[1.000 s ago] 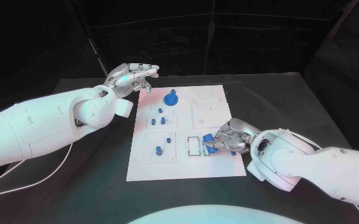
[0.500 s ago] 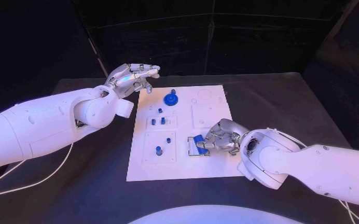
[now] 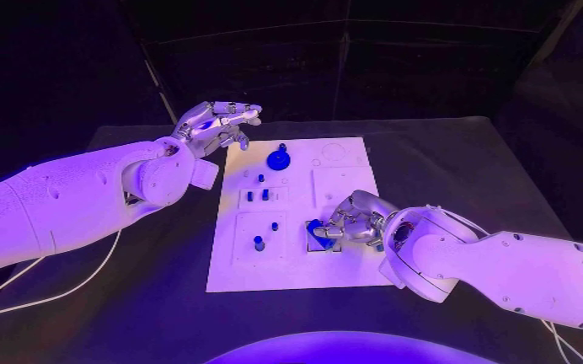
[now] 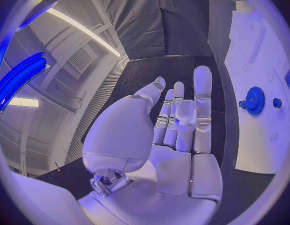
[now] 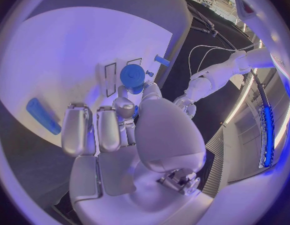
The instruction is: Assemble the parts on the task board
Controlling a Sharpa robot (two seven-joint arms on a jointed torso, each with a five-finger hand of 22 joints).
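The white task board (image 3: 343,185) lies in the middle of the table. My right hand (image 3: 355,222) hovers well above its near right part and pinches a round blue part (image 3: 322,231) at the rectangular slots (image 3: 318,238). The right wrist view shows that blue part (image 5: 132,76) between the fingertips (image 5: 124,92), close to the slots (image 5: 110,78), with a blue bar (image 5: 43,116) lying flat on the board (image 5: 70,45). My left hand (image 3: 217,125) hovers off the board's far left corner, fingers apart and holding nothing. A blue gear (image 3: 280,160) stands close to it.
Several small blue pegs stand on the board's left half, among them one peg (image 3: 259,179) and another (image 3: 258,244). In the left wrist view, the gear (image 4: 253,101) and a small peg (image 4: 276,103) sit on the board (image 4: 257,50) beyond my left hand (image 4: 176,125). Black table surrounds the board.
My right hand has moved slightly left over the board with the blue part, staying at the slots. The left hand has hardly moved.
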